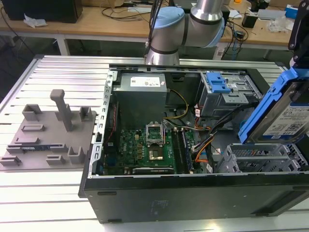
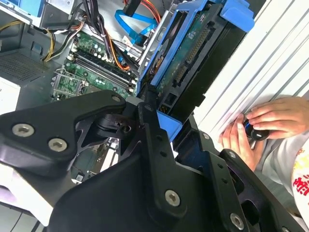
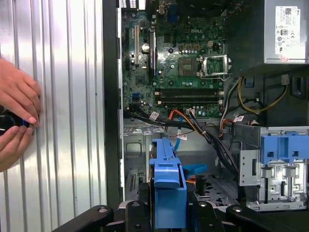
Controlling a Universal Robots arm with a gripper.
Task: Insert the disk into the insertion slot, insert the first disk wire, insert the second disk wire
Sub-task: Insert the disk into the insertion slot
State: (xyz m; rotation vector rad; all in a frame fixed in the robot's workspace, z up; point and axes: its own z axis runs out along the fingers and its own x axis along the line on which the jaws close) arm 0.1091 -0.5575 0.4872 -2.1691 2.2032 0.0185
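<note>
Claw w/ white-label disk near slot

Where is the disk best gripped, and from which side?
At the carrier upper end, pinched across its thickness, coming from above. The disk is flat and tilted over the slot, so its lower end is free to enter. The gripper holds it so.

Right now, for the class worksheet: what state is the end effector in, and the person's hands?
End effector: closed, holding the disk by its blue carrier.
Hands: both closed around a small dark object.
</note>
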